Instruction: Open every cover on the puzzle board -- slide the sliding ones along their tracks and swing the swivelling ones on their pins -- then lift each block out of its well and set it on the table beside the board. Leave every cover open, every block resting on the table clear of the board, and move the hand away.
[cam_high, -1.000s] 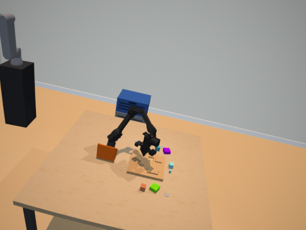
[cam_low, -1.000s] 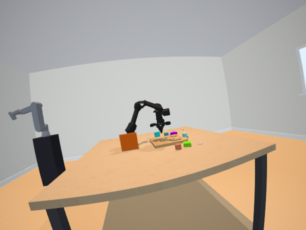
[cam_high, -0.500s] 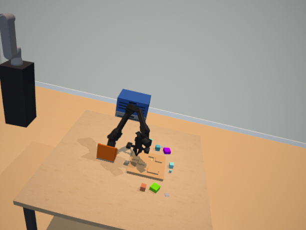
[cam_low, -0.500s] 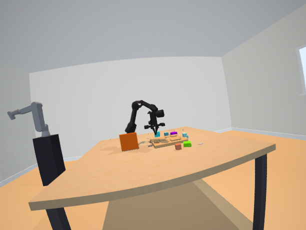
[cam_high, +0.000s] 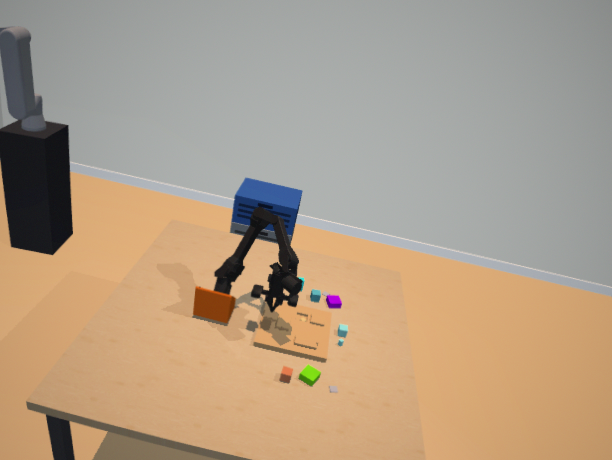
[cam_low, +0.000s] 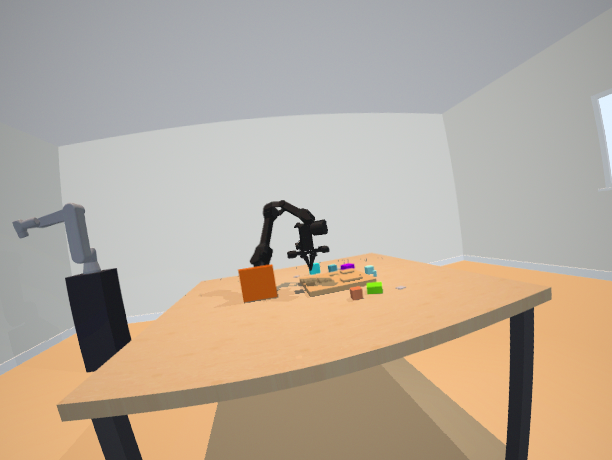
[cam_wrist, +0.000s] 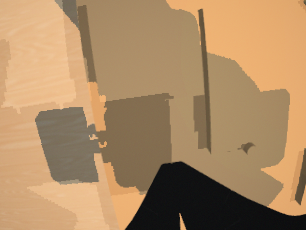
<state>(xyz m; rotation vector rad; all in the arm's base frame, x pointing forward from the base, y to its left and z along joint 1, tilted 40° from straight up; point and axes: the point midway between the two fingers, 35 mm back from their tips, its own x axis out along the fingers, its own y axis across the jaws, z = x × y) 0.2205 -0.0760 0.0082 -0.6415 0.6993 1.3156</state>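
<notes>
Pincer fingertips (cam_high: 273, 308) (cam_low: 310, 269) are pressed together, with nothing pinched between them, above the far left part of the puzzle board (cam_high: 315, 352) (cam_low: 330, 288) (cam_wrist: 240, 30). Whether the board is touched cannot be told. On the counter (cam_high: 200, 380) (cam_low: 300, 340) (cam_wrist: 30, 75), a green block (cam_high: 310, 375) (cam_low: 374, 288) is seen near the board's near edge.

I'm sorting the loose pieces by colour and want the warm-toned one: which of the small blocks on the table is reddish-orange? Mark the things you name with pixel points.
The small cube (cam_high: 286, 374) (cam_low: 356, 293) right beside the bright green block (cam_high: 310, 375) (cam_low: 374, 288); the others are green, purple or blue-toned.
</notes>
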